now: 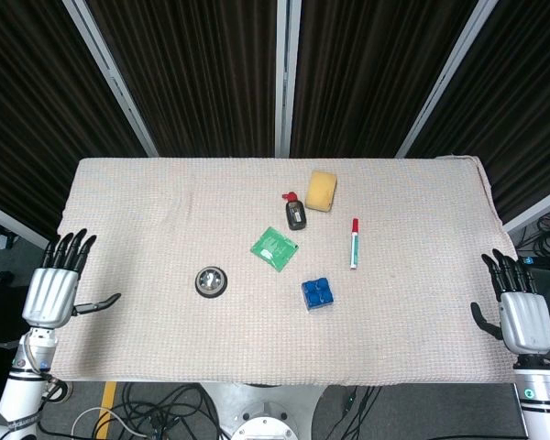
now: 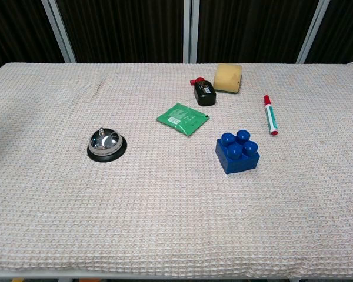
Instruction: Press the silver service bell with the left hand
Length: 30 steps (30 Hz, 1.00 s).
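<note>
— How many things lie on the tabletop point(image 1: 147, 202), the one under the pale waffle-weave cloth?

— Six, one of each. One silver dome-shaped service bell on a black base point(image 1: 211, 280), left of centre in the head view and in the left half of the chest view. One flat green foil packet point(image 1: 275, 248) sits up and to the right of it, near the middle. One blue plastic building block with round studs point(image 1: 317, 293) is lower right of the packet. One white marker pen with a red cap and green band point(image 1: 354, 244) lies lengthwise to the right of centre. One yellow rectangular sponge point(image 1: 323, 190) sits in the upper middle, and one small black device with a red tip point(image 1: 294, 213) lies just beside it, to its lower left.

— And the hands?

— Two, seen only in the head view. The left hand point(image 1: 55, 284) is at the lower left edge of the frame, by the tabletop's left side, well apart from the bell. Its fingers point upward side by side and its thumb sticks out to the right; it holds nothing and touches no object.

— The right hand?

— The right hand point(image 1: 521, 307) is at the lower right edge, fingers extended, thumb out to the left, empty as well.
</note>
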Tool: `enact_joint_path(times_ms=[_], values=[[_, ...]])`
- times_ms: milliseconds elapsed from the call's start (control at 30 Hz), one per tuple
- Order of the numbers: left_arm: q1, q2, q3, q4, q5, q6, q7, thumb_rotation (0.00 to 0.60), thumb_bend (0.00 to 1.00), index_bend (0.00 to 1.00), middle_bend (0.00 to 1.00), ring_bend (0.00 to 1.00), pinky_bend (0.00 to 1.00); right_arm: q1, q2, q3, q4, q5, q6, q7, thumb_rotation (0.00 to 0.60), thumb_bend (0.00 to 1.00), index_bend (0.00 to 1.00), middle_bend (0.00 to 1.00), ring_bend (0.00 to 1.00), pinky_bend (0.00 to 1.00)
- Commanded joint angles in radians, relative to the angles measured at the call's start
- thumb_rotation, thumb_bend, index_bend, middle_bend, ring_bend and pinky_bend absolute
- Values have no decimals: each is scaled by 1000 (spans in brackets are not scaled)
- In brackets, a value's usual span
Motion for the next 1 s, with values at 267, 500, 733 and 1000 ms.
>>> enact_joint_path(times_ms=[267, 500, 733, 1000], values=[[-3, 4, 1, -6, -8, -13, -6, 93, 0, 0, 0, 0, 0, 1, 0, 2, 1, 3, -1, 0, 600, 291, 0, 0, 0, 0], [-43, -23, 2, -20, 16, -54, -8, 160, 0, 0, 0, 0, 0, -1, 0, 8, 6, 19, -5, 6, 600, 291, 0, 0, 0, 0], [-137, -142, 6, 31, -2, -211, -30, 116, 0, 0, 0, 0, 0, 1, -5, 4, 10, 11, -7, 0, 600, 290, 0, 0, 0, 0], [-213, -337, 35, 226, 14, -316, -103, 78, 0, 0, 0, 0, 0, 2, -5, 7, 16, 18, -12, 11, 600, 291, 0, 0, 0, 0]])
